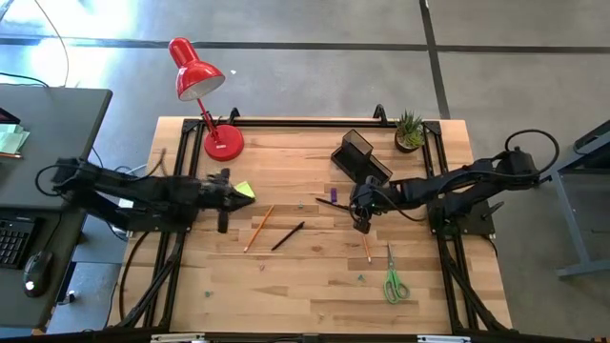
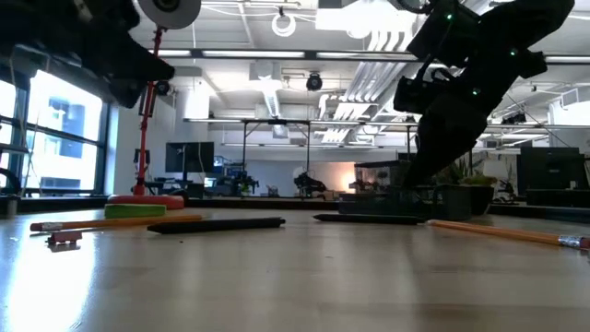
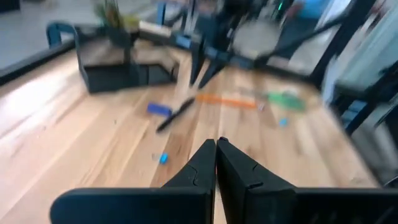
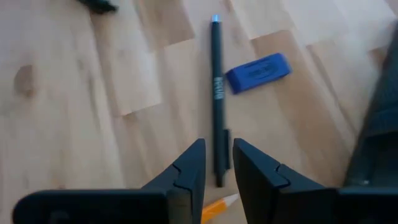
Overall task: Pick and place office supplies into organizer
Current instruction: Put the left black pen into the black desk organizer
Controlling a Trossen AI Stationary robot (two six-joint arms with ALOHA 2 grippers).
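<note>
- Red desk lamp [image 1: 200, 81]: stands at the far left corner of the bench [image 1: 315, 286], its base resting on the wood.
- Left tool [image 1: 225, 195]: positioned over the left half of the bench, just in front of the lamp base. In the left wrist view its two fingers [image 3: 205, 165] are pressed together with nothing between them.
- Yellow-green sticky-note block [image 1: 245, 190]: lies flat on the bench, just beside the left tool on its right side.
- Orange pencil [image 1: 258, 228]: lies diagonally on the bench, right of the left tool.
- Dark pen [image 1: 288, 235]: lies diagonally, just right of that pencil and roughly parallel to it.
- Second dark pen [image 4: 216, 93]: lies flat on the bench mid-table, ahead of the right tool, with a small blue block [image 4: 257, 73] just beside it.
- Right tool [image 1: 362, 221]: hangs over the bench centre, near the organizer. In the right wrist view its fingers [image 4: 186, 171] stand slightly apart, clamped on nothing; the near end of the second pen lies in line with the gap.
- Organizer [image 1: 360, 158]: black mesh caddy, on the bench at the far side, right of centre.
- Second orange pencil [image 1: 367, 250]: lies just in front of the right tool.
- Green-handled scissors [image 1: 394, 279]: lie flat near the front right of the bench.
- Potted plant [image 1: 410, 131]: stands at the far right corner, right of the organizer.
</note>
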